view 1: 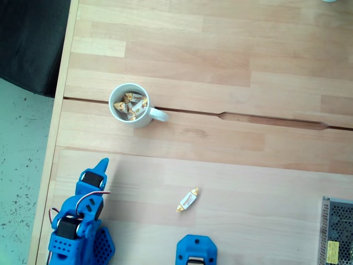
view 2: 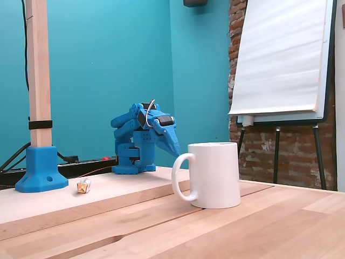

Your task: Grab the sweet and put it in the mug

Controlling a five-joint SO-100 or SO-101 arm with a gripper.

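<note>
Blue arm folded at the table's edge, 1 sweet loose on the wood, mug apart from it.

In the fixed view from above, the sweet (view 1: 187, 200) lies tilted on the table (view 1: 231, 49), touching nothing, between the arm (view 1: 83, 221) at lower left and a blue base (view 1: 196, 251) at the bottom edge. The mug (view 1: 130, 105) stands well above and left of it, handle to the right, with several wrapped sweets inside. In the low fixed view the sweet (view 2: 83, 186) sits just right of the blue base (view 2: 42, 168) of a wooden post (view 2: 39, 70), and the mug (view 2: 212, 174) stands in front. The hand (view 2: 173, 144) points down, empty, its fingers drawn together.
</note>
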